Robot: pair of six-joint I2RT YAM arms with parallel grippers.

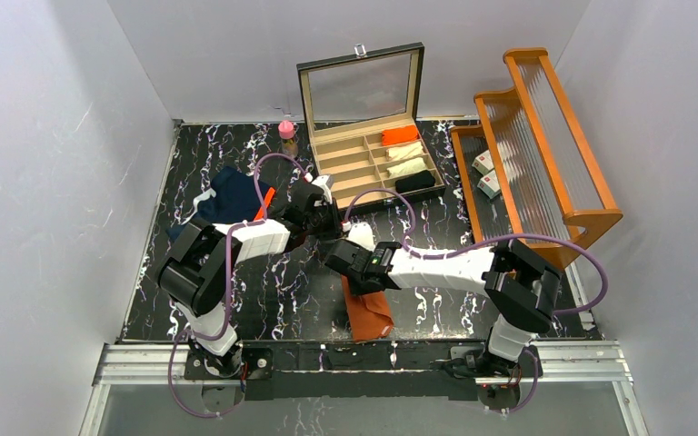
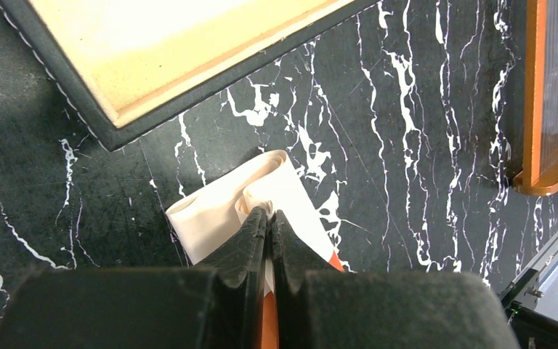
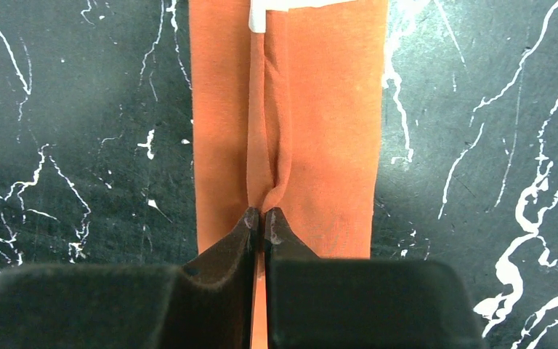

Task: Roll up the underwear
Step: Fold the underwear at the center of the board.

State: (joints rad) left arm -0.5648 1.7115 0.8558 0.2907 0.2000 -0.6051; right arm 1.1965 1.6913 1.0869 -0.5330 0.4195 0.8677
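**Orange underwear (image 1: 370, 313) pinched by both grippers**

You have the orange underwear lying as a long narrow strip on the black marble table (image 1: 436, 232), midway between the two arm bases. Its white waistband (image 2: 214, 211) is at the far end, pointing toward the open box (image 1: 363, 86).

Your left gripper (image 2: 269, 214) is closed tight on the waistband. A fold of the white cloth rises into its fingertips, and a sliver of orange shows below them.

Your right gripper (image 3: 263, 214) is also closed. It nips a raised ridge of orange cloth along the middle of the strip, and the rest of the fabric lies flat on either side. In the top view both grippers sit close together over the far half of the strip, and the near end lies free on the table.

The navy underwear (image 1: 232, 195) with orange trim lies loose at the far left, just beside your left arm and well apart from the orange pair.

The box holds several rolls (image 1: 400, 135) in its right-hand compartments. A pink-capped bottle (image 1: 287, 134) stands just left of it, and an orange rack (image 1: 545, 145) sits at the far right.
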